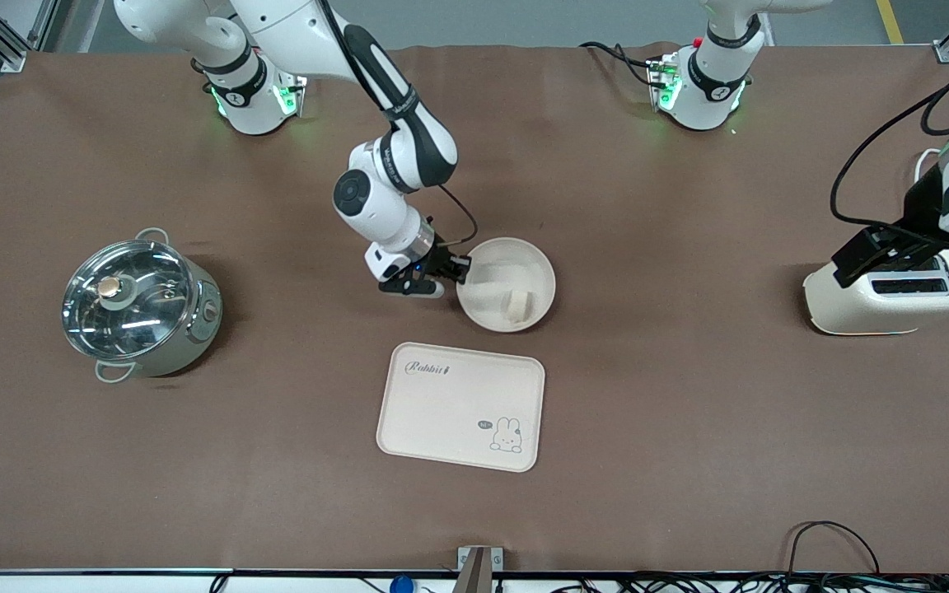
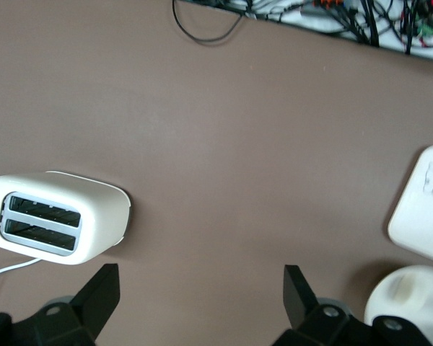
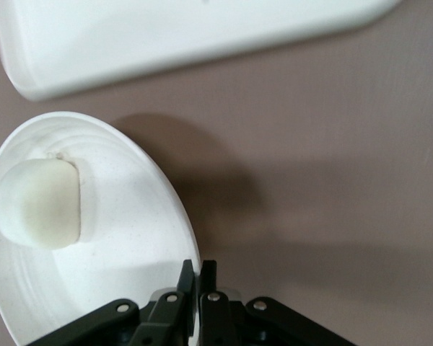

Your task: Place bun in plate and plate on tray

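Observation:
The round cream plate (image 1: 524, 268) is held just above mid-table with the small cream bun (image 1: 517, 305) in it. My right gripper (image 1: 460, 270) is shut on the plate's rim at the side toward the right arm's end. In the right wrist view the fingers (image 3: 200, 277) pinch the rim of the plate (image 3: 115, 288), with the bun (image 3: 40, 203) inside. The cream Rabbit tray (image 1: 462, 406) lies nearer the front camera than the plate; its edge shows in the right wrist view (image 3: 166, 36). My left gripper (image 2: 200, 295) is open and empty, waiting over the table beside the toaster.
A steel pot with a glass lid (image 1: 138, 303) stands toward the right arm's end. A cream toaster (image 1: 886, 301) stands toward the left arm's end, also seen in the left wrist view (image 2: 54, 216). Cables run along the table's front edge.

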Controlling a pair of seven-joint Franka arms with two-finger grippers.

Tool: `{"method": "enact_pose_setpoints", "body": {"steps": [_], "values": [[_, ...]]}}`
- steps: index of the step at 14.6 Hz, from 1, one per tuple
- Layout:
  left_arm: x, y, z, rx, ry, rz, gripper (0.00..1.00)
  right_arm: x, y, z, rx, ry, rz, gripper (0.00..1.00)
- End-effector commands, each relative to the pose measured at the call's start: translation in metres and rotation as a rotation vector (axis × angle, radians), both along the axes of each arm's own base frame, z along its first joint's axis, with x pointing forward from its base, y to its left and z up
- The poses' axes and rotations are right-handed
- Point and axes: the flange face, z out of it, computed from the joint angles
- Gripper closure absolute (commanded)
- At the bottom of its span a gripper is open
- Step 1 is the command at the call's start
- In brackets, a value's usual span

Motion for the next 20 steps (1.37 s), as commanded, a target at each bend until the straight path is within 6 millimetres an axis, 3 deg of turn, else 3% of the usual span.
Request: {"method": "enact_pose_setpoints", "body": {"steps": [1, 3, 4, 5, 8, 11, 12, 13, 14, 17, 20], "values": [[-0.003, 0.042, -0.004, -0.113, 0.041, -0.037, 0.0, 0.071, -0.038, 0.042, 0.008, -0.043, -0.011, 1.0], [-0.007, 0.046, -0.004, -0.124, 0.062, -0.036, 0.0, 0.118, -0.075, 0.041, -0.052, -0.091, -0.012, 1.0], [-0.012, 0.042, -0.002, -0.117, 0.083, -0.044, 0.0, 0.134, -0.083, 0.036, -0.072, -0.109, -0.012, 1.0], [-0.016, 0.04, 0.005, -0.116, 0.076, -0.047, 0.0, 0.143, -0.089, 0.023, -0.085, -0.108, -0.017, 1.0], [-0.023, 0.001, 0.01, -0.111, 0.073, -0.105, 0.0, 0.166, -0.104, -0.004, -0.103, -0.105, -0.046, 0.99], [-0.023, 0.0, 0.004, -0.11, 0.104, -0.1, 0.0, 0.179, -0.103, -0.02, -0.097, -0.102, -0.071, 0.98], [-0.024, -0.004, 0.003, -0.103, 0.112, -0.106, 0.0, 0.181, -0.102, -0.02, -0.096, -0.103, -0.076, 0.88], [-0.026, -0.008, 0.004, -0.094, 0.11, -0.113, 0.0, 0.184, -0.106, -0.019, -0.102, -0.098, -0.07, 0.58], [-0.028, -0.01, 0.005, -0.077, 0.115, -0.118, 0.0, 0.186, -0.108, -0.011, -0.096, -0.079, -0.058, 0.01], [-0.033, -0.032, 0.002, -0.038, 0.14, -0.161, 0.0, 0.204, -0.14, 0.026, -0.163, -0.08, -0.016, 0.0], [-0.033, -0.03, 0.001, -0.032, 0.141, -0.158, 0.0, 0.216, -0.181, 0.086, -0.256, -0.134, 0.082, 0.0]]}}
